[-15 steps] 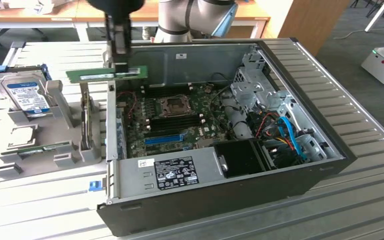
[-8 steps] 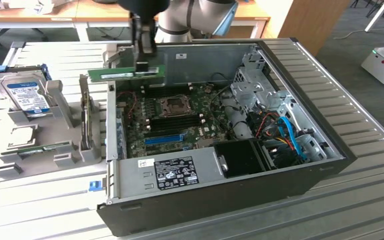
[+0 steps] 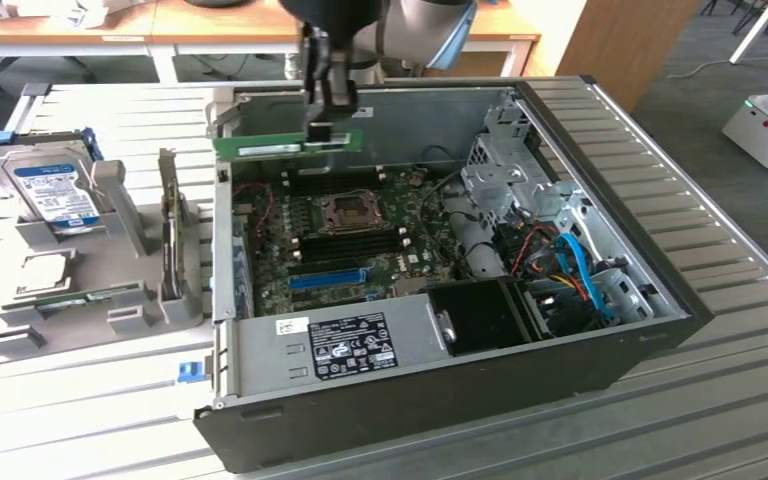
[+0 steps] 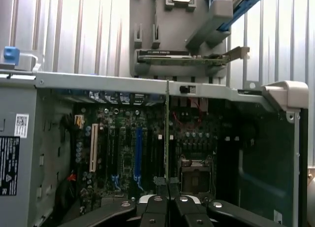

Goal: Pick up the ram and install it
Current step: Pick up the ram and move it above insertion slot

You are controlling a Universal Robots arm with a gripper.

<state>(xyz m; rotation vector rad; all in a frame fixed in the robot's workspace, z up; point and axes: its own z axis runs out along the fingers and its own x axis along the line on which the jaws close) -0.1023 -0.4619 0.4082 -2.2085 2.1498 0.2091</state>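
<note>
The ram (image 3: 275,147), a long thin green stick, is hanging level in the air over the far part of the open case (image 3: 651,310). The gripper (image 3: 332,130) is pinching it tightly at its end toward the exterior view's right. Its free end is reaching close to the case rim on the exterior view's left. The motherboard (image 3: 357,235) is lying open below it, and the drive cage (image 3: 504,170) is standing well apart.
</note>
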